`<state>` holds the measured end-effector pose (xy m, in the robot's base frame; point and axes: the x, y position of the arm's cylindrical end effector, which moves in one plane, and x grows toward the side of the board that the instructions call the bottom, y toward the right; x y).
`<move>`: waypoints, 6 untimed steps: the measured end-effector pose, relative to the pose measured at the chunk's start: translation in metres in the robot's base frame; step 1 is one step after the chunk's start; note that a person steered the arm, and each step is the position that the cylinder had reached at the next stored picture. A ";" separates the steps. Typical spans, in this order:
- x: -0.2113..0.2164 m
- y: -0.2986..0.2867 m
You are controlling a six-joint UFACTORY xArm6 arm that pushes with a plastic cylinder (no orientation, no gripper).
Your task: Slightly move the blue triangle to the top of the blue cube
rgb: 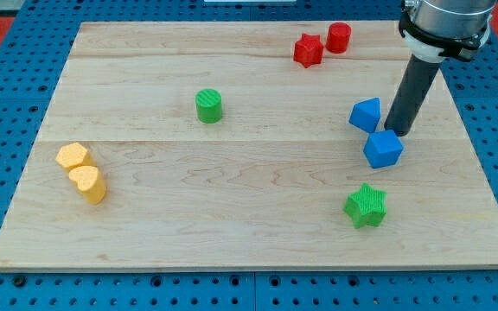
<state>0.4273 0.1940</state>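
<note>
The blue triangle point(365, 115) lies on the wooden board point(232, 216) at the view's right, just above and slightly left of the blue cube point(383, 149); the two nearly touch. My tip point(399, 132) stands right beside both, to the right of the triangle and just above the cube's upper right corner. The dark rod rises from it toward the view's top right.
A green star point(367, 206) lies below the cube. A red star point(308, 50) and a red cylinder point(339, 37) sit near the top edge. A green cylinder point(208, 105) is left of centre. Two yellow blocks point(73, 156) point(89, 183) sit at the far left.
</note>
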 end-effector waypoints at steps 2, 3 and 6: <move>0.038 0.006; 0.027 -0.011; -0.004 -0.014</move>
